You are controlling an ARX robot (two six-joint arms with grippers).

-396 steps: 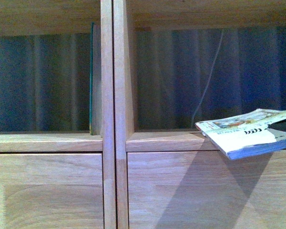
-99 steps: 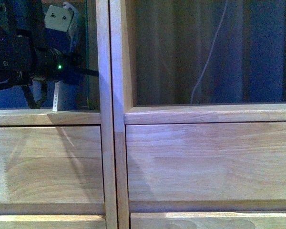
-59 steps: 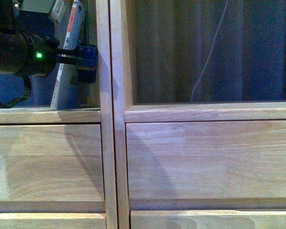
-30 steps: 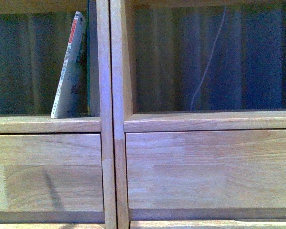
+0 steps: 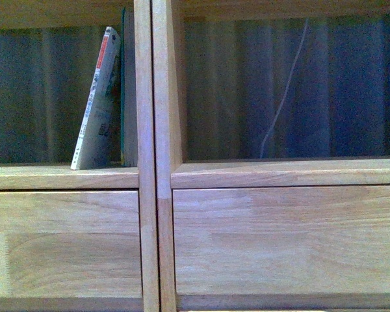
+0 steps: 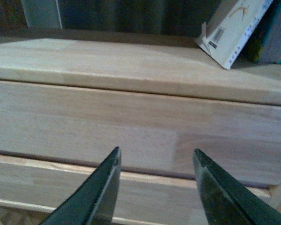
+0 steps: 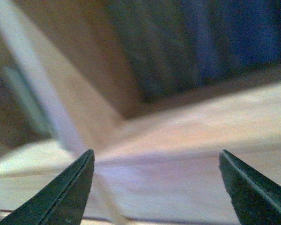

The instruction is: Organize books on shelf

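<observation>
A whitish paperback (image 5: 97,104) with a red band at its top stands in the left cubby of the oak shelf (image 5: 146,195), leaning rightwards against a thin dark-green book (image 5: 123,91) beside the divider. The left wrist view shows the paperback (image 6: 234,28) on the cubby floor, up past a drawer front. My left gripper (image 6: 155,157) is open and holds nothing, facing that drawer front below the book. In its own view my right gripper (image 7: 157,157) is open wide and holds nothing, facing a blurred shelf ledge and upright. Neither arm shows in the front view.
The right cubby (image 5: 286,91) holds no books; a thin pale cord (image 5: 283,97) hangs behind it against a dark curtain. Plain drawer fronts (image 5: 279,240) run below both cubbies.
The left arm, which stood at the paperback in the left cubby, has let go and drawn out of the front view. The book stays leaning there. The camera view has shifted slightly.
</observation>
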